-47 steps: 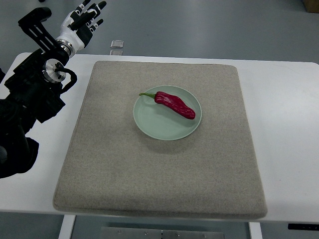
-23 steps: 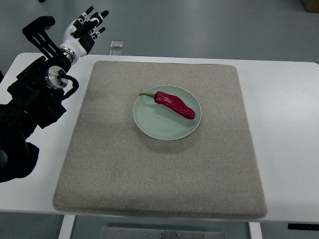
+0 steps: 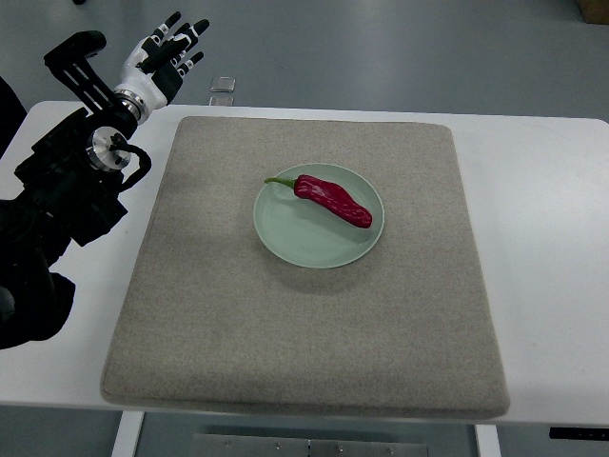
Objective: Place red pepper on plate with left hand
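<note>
A dark red pepper [image 3: 332, 199] with a green stem lies across the upper part of a pale green plate [image 3: 306, 242], which sits near the middle of the grey mat [image 3: 304, 333]. My left hand [image 3: 167, 52] is raised at the top left, beyond the table's far edge, well away from the plate. Its fingers are spread and hold nothing. The black left arm [image 3: 67, 190] runs down the left edge of the view.
The mat covers most of a white table [image 3: 547, 238]. A small metal piece [image 3: 223, 84] lies on the floor just past the table's far edge, right of my left hand.
The left hand has drifted slightly right and down over the last second, then almost stopped. Pepper and plate have not moved.
</note>
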Controlling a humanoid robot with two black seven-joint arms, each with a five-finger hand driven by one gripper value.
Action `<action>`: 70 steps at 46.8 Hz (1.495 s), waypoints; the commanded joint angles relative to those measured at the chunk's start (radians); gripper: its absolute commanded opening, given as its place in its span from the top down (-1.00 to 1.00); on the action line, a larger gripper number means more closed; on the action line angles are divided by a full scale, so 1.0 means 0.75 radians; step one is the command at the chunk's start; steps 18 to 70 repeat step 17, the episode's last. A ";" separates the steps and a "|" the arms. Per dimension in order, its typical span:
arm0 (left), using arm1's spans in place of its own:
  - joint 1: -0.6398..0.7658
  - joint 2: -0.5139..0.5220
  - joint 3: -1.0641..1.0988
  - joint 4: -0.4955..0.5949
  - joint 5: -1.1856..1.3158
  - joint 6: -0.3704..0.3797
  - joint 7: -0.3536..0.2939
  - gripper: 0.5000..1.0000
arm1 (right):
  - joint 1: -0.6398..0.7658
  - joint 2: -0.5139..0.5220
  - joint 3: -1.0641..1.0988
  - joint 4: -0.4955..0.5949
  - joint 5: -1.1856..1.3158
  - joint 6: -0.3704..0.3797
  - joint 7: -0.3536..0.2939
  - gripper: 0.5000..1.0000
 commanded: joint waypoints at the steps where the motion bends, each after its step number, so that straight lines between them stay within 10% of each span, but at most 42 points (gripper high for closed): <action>1: -0.004 0.000 0.002 -0.001 -0.002 0.000 -0.001 -0.98 | -0.002 0.000 0.001 0.002 0.000 0.002 0.000 -0.73; 70: -0.012 0.000 0.002 0.001 0.000 0.006 -0.001 -0.98 | -0.010 0.000 -0.001 0.035 -0.012 0.023 0.006 -0.73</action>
